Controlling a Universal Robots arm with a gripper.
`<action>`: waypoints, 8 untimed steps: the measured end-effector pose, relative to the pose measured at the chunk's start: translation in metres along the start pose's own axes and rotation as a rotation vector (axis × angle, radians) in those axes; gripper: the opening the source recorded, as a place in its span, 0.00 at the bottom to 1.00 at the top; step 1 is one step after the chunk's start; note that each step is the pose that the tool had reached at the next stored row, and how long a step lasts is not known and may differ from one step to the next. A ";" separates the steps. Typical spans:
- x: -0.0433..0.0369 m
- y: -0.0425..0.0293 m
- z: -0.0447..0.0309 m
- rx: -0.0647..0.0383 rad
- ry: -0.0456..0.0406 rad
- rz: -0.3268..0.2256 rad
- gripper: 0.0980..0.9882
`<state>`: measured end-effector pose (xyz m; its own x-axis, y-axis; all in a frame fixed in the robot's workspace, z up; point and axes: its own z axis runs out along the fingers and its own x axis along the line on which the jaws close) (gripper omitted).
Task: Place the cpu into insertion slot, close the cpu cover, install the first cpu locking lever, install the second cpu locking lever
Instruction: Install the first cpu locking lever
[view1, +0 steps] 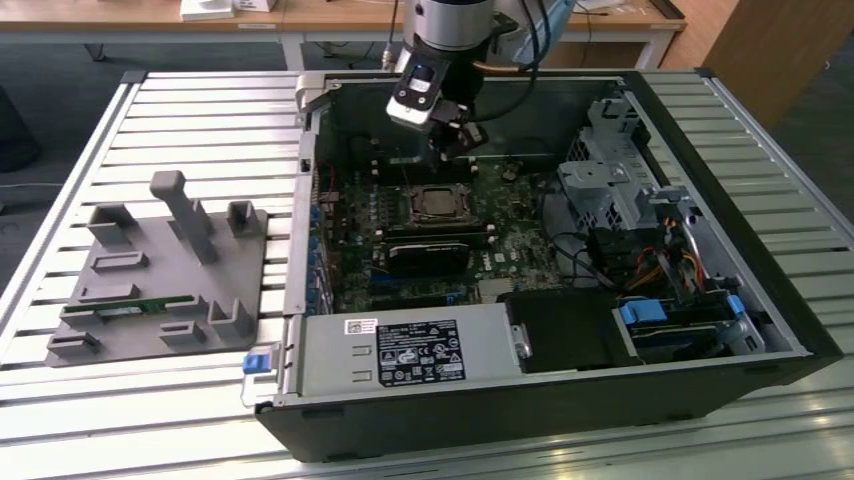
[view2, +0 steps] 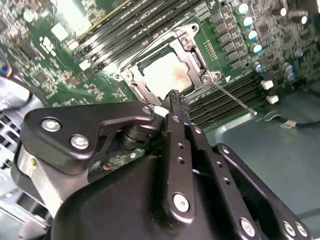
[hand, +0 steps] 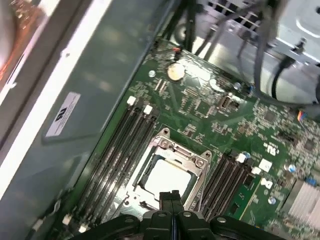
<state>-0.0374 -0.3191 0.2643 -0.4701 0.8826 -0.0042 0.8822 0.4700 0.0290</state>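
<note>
**Near edge.** Slatted tabletop (view1: 134, 410) carrying an open computer case (view1: 534, 410), open side up. A grey fixture (view1: 147, 290) sits beside the case on the exterior view's left.

**Inside, near end.** A power supply (view1: 400, 352) fills the corner. Beyond it a long black card (view1: 430, 255) lies across the board, just on the near side of the socket.

**Task item.** The cpu (view1: 437, 203) (view2: 162, 75) (hand: 167, 176) lies flat in the insertion slot (view2: 146, 64) with its metal top facing up. It is square, with no long axis, and its edges sit parallel to the socket rim. The cpu cover (view2: 192, 55) lies down around it, and the chip shows through the cut-out. A thin locking lever (view2: 235, 98) runs out from one socket corner across the memory slots (hand: 120, 155), which flank the socket on two sides. Whether the lever is latched cannot be told.

**Gripper.** In both wrist views the gripper (view2: 175, 97) (hand: 170, 196) has its fingers pressed together on nothing. The tips stand at the socket's edge; contact cannot be told. In the exterior view the gripper hangs just past the socket's far side.

**Room.** The space above the socket is open. A drive cage (view1: 607, 190) bounds the board on the exterior view's right, and the case's far wall (view1: 534, 100) stands close behind the gripper.
</note>
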 end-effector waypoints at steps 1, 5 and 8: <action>0.0000 0.0000 0.0000 0.000 0.0005 -0.018 0.01; 0.0000 0.0000 0.0000 0.000 0.0024 -0.085 0.01; 0.0000 0.0000 0.0000 -0.001 0.0038 -0.133 0.01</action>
<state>-0.0374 -0.3191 0.2643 -0.5831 0.8124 -0.0042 0.8120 0.5829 0.0290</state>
